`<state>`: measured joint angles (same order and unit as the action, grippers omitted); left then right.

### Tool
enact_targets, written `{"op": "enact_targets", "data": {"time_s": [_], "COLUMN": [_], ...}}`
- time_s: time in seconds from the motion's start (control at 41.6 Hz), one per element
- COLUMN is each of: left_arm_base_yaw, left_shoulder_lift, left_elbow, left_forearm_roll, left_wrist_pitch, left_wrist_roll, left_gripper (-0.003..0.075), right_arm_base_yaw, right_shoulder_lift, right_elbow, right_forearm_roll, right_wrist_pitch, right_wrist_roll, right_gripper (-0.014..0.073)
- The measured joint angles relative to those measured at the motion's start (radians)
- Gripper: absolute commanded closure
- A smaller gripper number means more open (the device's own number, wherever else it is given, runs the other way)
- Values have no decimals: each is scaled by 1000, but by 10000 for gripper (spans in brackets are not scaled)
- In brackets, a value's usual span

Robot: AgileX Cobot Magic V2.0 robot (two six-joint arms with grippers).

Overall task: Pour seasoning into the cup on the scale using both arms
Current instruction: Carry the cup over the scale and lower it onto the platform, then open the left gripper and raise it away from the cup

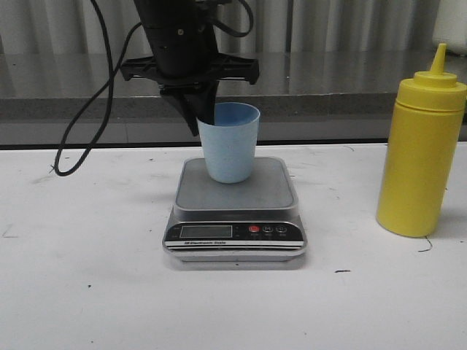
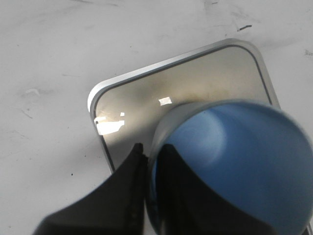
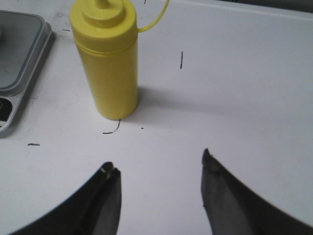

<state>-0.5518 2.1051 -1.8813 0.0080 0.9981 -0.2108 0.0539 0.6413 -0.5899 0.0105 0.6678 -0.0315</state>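
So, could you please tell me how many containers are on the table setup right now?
2. The cup stands on the scale, its rim pinched by the left fingers. The bottle stands on the table to the scale's right, ungripped. None appear hidden.

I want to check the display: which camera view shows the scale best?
The front view: the whole scale, with its display and red button, is visible under the cup. The left wrist view shows only part of its steel platform; the right wrist view shows only one corner.
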Motion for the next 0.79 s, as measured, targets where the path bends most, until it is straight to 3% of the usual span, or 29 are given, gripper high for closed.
{"op": "enact_targets", "data": {"time_s": [0.072,0.168,0.577,0.793], "left_arm_base_yaw": [0,0,-4,-4], "left_shoulder_lift": [2,2,-128,-366], "left_elbow": [0,0,13,203], "left_forearm_roll": [-8,-13,-49,-27], "left_wrist_pitch": [2,6,53,-20], "left_wrist_roll": [3,12,104,124], "left_gripper": [373,323,355,377], "right_arm_base_yaw": [0,0,0,0], "right_shoulder_lift": [0,0,0,0], "right_elbow": [0,0,0,0], "right_forearm_roll": [0,0,0,0], "right_wrist_pitch": [0,0,0,0], "right_wrist_roll": [0,0,0,0], "right_gripper": [189,189,189,189]}}
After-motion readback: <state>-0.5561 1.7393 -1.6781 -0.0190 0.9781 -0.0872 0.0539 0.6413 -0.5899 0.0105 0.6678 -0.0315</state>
